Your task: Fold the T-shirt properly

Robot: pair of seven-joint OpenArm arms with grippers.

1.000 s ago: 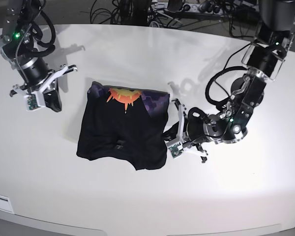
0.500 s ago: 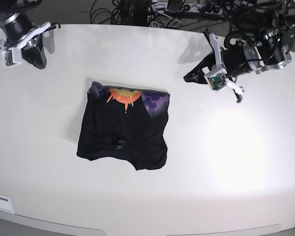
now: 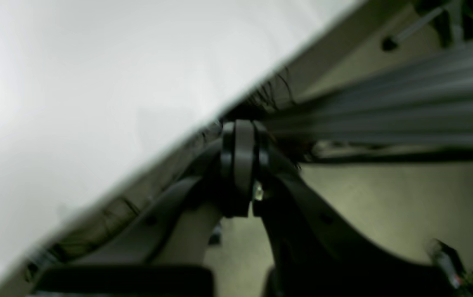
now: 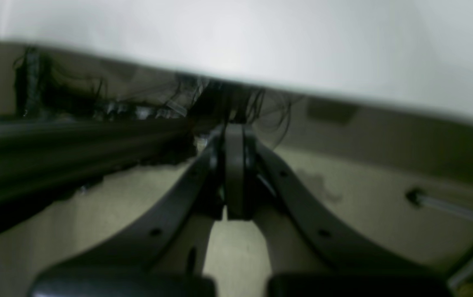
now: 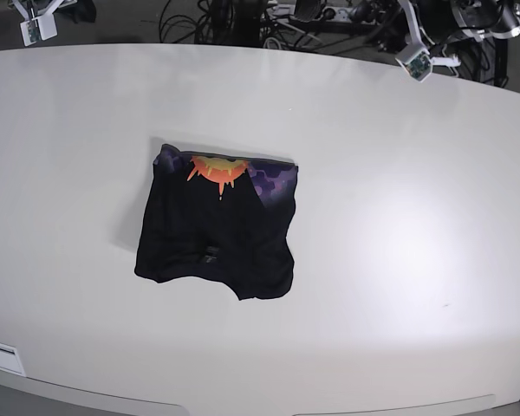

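Cloth like the T-shirt (image 5: 215,230), lying folded mid-bench (image 5: 399,217), looks soft and light, apt to slump; take it by its hems or corners. Left hand (image 3: 238,165) and right hand (image 4: 233,173) are both closed, empty.

Black T-shirt (image 5: 215,230), orange sunburst, purple hexagons

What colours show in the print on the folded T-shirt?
Orange sunburst and purple hexagons on the black T-shirt, clearest in the base view.
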